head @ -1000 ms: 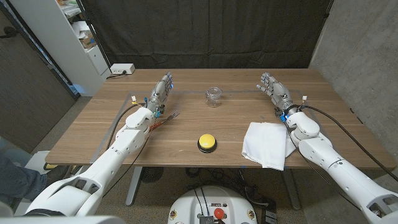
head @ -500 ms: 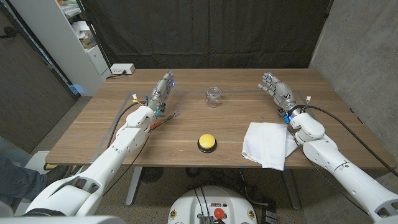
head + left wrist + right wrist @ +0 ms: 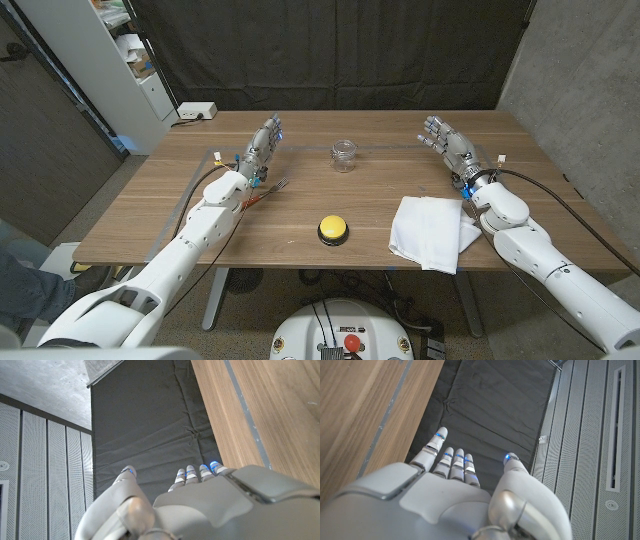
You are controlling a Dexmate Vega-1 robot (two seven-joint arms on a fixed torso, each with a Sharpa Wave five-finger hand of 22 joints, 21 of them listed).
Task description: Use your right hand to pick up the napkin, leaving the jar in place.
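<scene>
Moved since a second ago: right hand (image 3: 447, 143), shifted slightly toward the table's right edge and a little farther from the robot, its forearm following; all else holds its place.

Right hand: fingers spread and extended, holding nothing, above the wooden table (image 3: 300, 205) near its far right part; the right wrist view shows its palm with fingers (image 3: 451, 462) reaching toward a dark curtain (image 3: 485, 405).

Left hand (image 3: 262, 145): fingers extended and apart, holding nothing, at the far left part of the table; the left wrist view shows its palm (image 3: 210, 505).

Napkin (image 3: 430, 230): white cloth, loosely folded, lying on the table near the front edge on the right side, just beside the right forearm and well short of the right hand.

Jar (image 3: 343, 155): small, clear glass, upright, at the far middle of the table, between the two hands, well apart from the napkin.

Button (image 3: 333, 229): yellow dome on a black base, near the front middle, left of the napkin.

Fork (image 3: 270, 189): lying beside the left forearm.

White box (image 3: 196, 111): at the far left corner.
</scene>
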